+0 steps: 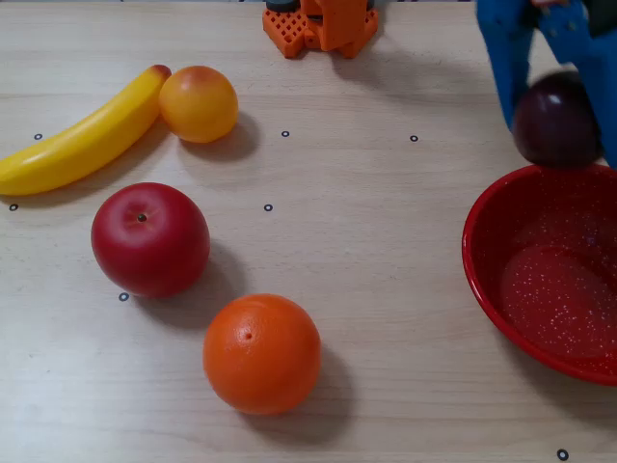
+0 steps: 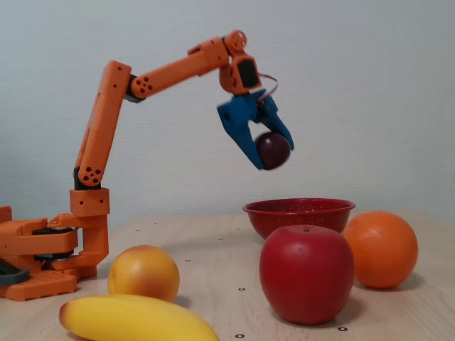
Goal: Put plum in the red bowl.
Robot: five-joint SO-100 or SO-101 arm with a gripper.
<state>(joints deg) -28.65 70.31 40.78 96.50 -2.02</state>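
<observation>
- Fixed view, foreground lower frame: banana (image 2: 135,318), peach-coloured fruit (image 2: 143,273), apple (image 2: 306,273), orange (image 2: 379,249) on the table (image 2: 213,249).
- Behind, centre right: red bowl (image 2: 298,216), empty, speckled inside.
- Above it: gripper (image 2: 269,149), jaws clamped on plum (image 2: 273,150), glossy dark maroon, airborne.
- Step judged: carry. Overhead view places the plum over the bowl's upper rim; next, shift toward centre, lower, release.

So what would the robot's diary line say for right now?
phase: carrying | gripper: shut on plum | plum: in the air, over red bowl's rim | bowl: empty
</observation>
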